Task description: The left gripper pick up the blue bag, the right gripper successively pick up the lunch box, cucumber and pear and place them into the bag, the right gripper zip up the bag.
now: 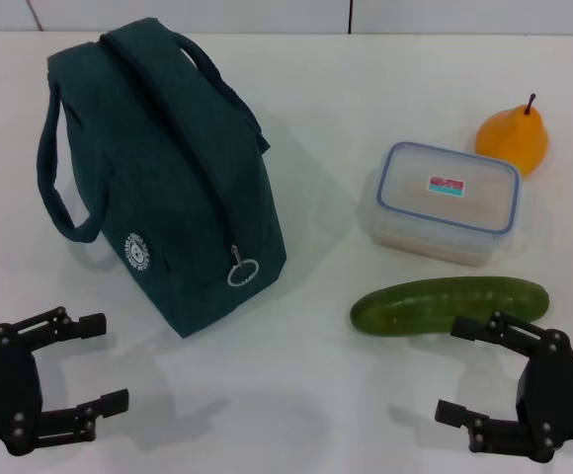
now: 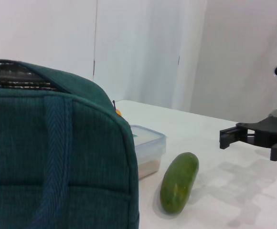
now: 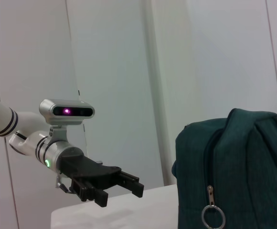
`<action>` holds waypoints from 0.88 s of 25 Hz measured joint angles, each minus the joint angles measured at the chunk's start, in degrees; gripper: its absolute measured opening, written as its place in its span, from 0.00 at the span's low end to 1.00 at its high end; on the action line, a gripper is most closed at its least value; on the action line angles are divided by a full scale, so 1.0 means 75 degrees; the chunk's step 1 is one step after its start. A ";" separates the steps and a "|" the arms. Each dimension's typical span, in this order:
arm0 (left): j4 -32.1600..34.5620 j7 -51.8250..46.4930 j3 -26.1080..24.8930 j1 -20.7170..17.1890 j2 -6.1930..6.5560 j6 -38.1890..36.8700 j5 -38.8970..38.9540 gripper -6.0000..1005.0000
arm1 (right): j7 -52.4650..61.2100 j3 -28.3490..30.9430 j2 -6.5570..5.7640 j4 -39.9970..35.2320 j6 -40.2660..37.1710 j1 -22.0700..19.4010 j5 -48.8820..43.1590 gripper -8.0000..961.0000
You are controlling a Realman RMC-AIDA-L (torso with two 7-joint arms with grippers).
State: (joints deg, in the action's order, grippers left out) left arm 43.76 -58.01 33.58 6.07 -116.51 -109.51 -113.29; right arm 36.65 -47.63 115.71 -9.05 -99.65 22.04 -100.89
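Note:
The bag (image 1: 158,168) is dark teal-blue with two handles and stands on the white table at the left; its zip pull ring (image 1: 241,269) hangs at the near end. The bag (image 2: 52,157) fills the left half of the left wrist view, and the bag (image 3: 234,171) also shows in the right wrist view. The clear lunch box (image 1: 448,200) with a blue-rimmed lid sits at the right, the orange pear (image 1: 513,140) behind it, the green cucumber (image 1: 450,304) in front. My left gripper (image 1: 101,360) is open near the front left. My right gripper (image 1: 456,370) is open just in front of the cucumber.
The white table (image 1: 316,395) runs to a pale wall at the back. In the left wrist view the cucumber (image 2: 179,188) lies beside the lunch box (image 2: 147,151), with the right gripper (image 2: 234,137) farther off. The left gripper (image 3: 124,188) shows in the right wrist view.

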 joint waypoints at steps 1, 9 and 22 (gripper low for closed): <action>-0.0001 0.0000 -0.0003 -0.0001 -0.0002 0.0000 -0.0005 0.85 | 0.0000 0.0000 -0.0002 0.0000 0.0001 0.0000 0.0000 0.89; 0.0000 0.0001 -0.0021 0.0001 -0.0024 -0.0001 -0.0012 0.84 | 0.0000 0.0000 -0.0006 0.0000 0.0001 0.0011 0.0001 0.89; 0.0030 -0.4896 -0.1436 0.0561 0.0379 0.0036 0.1026 0.84 | 0.0156 0.0000 -0.0021 -0.0003 -0.0177 -0.0027 0.0608 0.89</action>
State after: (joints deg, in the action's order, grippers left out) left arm 43.98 -94.73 22.81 10.27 -113.67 -109.24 -105.59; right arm 37.82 -47.64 115.55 -9.07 -100.98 21.84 -96.33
